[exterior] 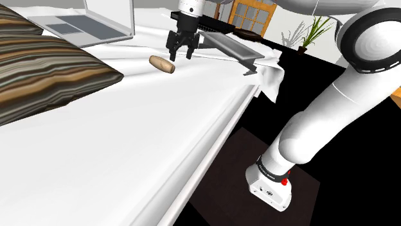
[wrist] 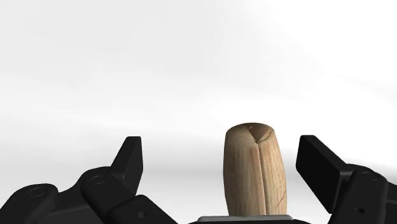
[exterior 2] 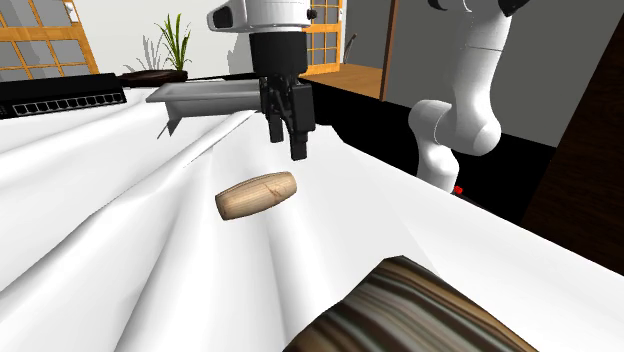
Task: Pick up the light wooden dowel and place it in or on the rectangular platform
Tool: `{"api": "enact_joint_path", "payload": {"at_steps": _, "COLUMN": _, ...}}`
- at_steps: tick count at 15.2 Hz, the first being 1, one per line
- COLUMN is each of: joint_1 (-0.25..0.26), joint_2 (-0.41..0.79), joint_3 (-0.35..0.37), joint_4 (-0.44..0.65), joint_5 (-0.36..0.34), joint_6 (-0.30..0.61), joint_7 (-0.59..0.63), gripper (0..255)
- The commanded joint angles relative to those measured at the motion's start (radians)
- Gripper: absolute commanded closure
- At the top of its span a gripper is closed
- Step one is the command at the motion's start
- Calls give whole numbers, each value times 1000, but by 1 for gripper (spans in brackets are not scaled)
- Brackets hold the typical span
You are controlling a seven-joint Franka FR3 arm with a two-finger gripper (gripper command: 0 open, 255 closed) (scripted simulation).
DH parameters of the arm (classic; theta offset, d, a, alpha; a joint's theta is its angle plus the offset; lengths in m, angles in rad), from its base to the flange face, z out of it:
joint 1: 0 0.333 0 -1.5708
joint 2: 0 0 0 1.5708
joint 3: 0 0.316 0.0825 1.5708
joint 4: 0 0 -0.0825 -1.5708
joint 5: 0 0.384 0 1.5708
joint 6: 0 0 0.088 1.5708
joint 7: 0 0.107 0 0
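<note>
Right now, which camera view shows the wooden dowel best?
The second exterior view: the whole dowel lies on the white sheet, close and unobstructed. The wrist view shows it large between the open fingers, but its near end is cut off. The shoulder view shows it small and far.

The stubby pale-wood dowel (wrist: 254,168) shows fine grain and a matt finish; the white cloth sheet (exterior: 160,128) lies smooth and softly creased; the grey rectangular platform (exterior: 228,46) carries a dull metallic sheen.

The dowel (wrist: 254,172) is cut off at its near end by the wrist view's edge.
</note>
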Motion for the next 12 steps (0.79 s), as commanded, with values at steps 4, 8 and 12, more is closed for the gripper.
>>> {"api": "enact_joint_path", "payload": {"at_steps": 4, "joint_1": 26, "joint_2": 193, "joint_3": 30, "joint_4": 209, "joint_5": -25, "joint_6": -15, "joint_7": 32, "gripper": 0}}
{"api": "enact_joint_path", "payload": {"at_steps": 8, "joint_1": 30, "joint_2": 208, "joint_3": 32, "joint_4": 186, "joint_5": -27, "joint_6": 23, "joint_7": 34, "gripper": 0}}
{"api": "enact_joint_path", "payload": {"at_steps": 12, "joint_1": 33, "joint_2": 210, "joint_3": 34, "joint_4": 127, "joint_5": -27, "joint_6": 84, "joint_7": 34, "gripper": 0}}
